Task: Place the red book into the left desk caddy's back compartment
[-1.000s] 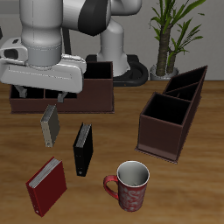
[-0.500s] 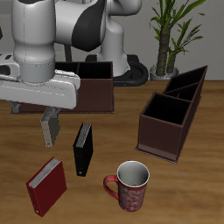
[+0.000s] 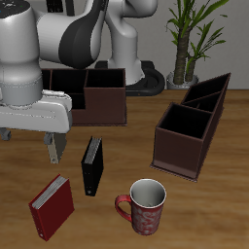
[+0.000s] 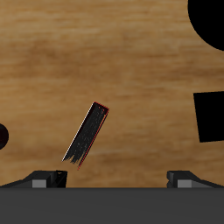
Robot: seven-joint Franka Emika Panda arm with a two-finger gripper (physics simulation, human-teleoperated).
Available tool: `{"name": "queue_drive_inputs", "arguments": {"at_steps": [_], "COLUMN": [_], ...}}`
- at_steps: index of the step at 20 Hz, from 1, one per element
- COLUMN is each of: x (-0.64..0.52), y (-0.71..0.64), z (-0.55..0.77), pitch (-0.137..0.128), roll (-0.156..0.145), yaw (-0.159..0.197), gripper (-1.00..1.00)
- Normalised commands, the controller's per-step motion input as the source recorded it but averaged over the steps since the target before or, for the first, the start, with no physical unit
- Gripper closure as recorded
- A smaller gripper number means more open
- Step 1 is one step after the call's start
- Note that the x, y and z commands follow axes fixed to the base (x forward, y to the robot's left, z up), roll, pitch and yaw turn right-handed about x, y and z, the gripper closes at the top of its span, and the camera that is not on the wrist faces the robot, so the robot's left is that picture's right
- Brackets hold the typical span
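Note:
The red book [image 3: 52, 207] stands on the table near the front edge, dark red with white page edges. In the wrist view a thin book with red trim [image 4: 87, 134] shows from above, ahead of my fingertips [image 4: 48, 178]. My gripper [image 3: 50, 146] hangs open and empty above the table, a little behind the red book and beside the black book [image 3: 91, 165]. The left desk caddy [image 3: 190, 126] stands across the table. Its back compartment [image 3: 210, 93], with sloping walls, is the end farther from the front edge. In the wrist view my gripper [image 4: 114, 179] holds nothing.
A red patterned mug [image 3: 146, 206] stands near the front edge. The long, wide caddy [image 3: 102, 97] sits at the back, partly hidden by my arm. The grey book is partly hidden behind my hand. A potted plant [image 3: 190, 39] stands at the back.
My arm has swung toward the table's front edge and away from the left desk caddy, and now covers the upper part of the grey book. No object has moved.

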Motion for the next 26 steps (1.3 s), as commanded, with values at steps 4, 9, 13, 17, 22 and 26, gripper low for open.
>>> {"name": "queue_drive_inputs", "arguments": {"at_steps": [4, 9, 13, 17, 22, 26], "x": [0.06, 0.11, 0.10, 0.12, 0.10, 0.08], "y": [-0.13, -0.22, 0.04, 0.19, 0.25, 0.15], "z": [-0.10, -0.19, -0.28, -0.35, -0.26, -0.13], "pitch": [-0.030, -0.028, -0.005, 0.012, 0.022, 0.010], "roll": [0.011, -0.041, -0.011, 0.005, -0.011, -0.016], "yaw": [-0.053, -0.091, -0.062, -0.072, -0.035, -0.033], "gripper": [-1.00, -1.00, -1.00, -1.00, -1.00, -1.00]}}
